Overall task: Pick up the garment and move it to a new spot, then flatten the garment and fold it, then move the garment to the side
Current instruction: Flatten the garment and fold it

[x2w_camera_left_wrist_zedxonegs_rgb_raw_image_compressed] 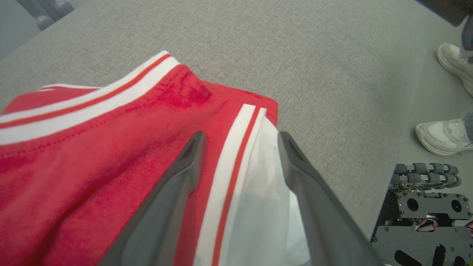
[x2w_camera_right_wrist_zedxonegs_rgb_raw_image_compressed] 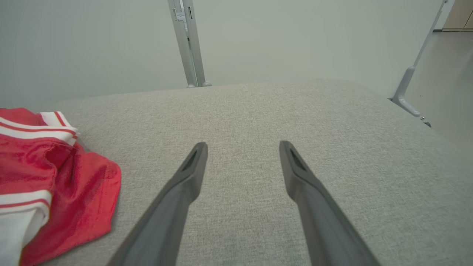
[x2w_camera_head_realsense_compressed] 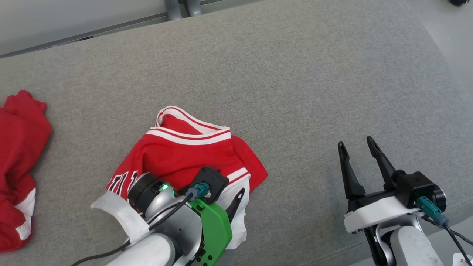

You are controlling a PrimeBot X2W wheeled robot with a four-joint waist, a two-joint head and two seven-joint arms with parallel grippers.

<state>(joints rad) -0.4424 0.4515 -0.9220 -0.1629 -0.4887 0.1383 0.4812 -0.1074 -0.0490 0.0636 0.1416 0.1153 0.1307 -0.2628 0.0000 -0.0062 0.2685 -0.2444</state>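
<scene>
Red jersey (x2w_camera_head_realsense_compressed: 184, 155) lies crumpled on grey cushion (x2w_camera_head_realsense_compressed: 314, 74). Left gripper (x2w_camera_left_wrist_zedxonegs_rgb_raw_image_compressed: 240, 138), spread wide and empty, sits poised over its striped hem, likely lining up a pinch. Right gripper (x2w_camera_head_realsense_compressed: 355, 142), also wide and empty, rests well apart.

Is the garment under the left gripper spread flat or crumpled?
Crumpled: the garment lies in uneven overlapping layers, beneath the open left gripper.

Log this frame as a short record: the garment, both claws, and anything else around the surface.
surface: grey padded top
garment: red with white trim, crumpled, left of centre
left claw: open, above garment's striped edge, nothing gripped
right claw: open, over bare surface, apart from garment
other: second red garment at far left; person's white shoes on floor
</scene>
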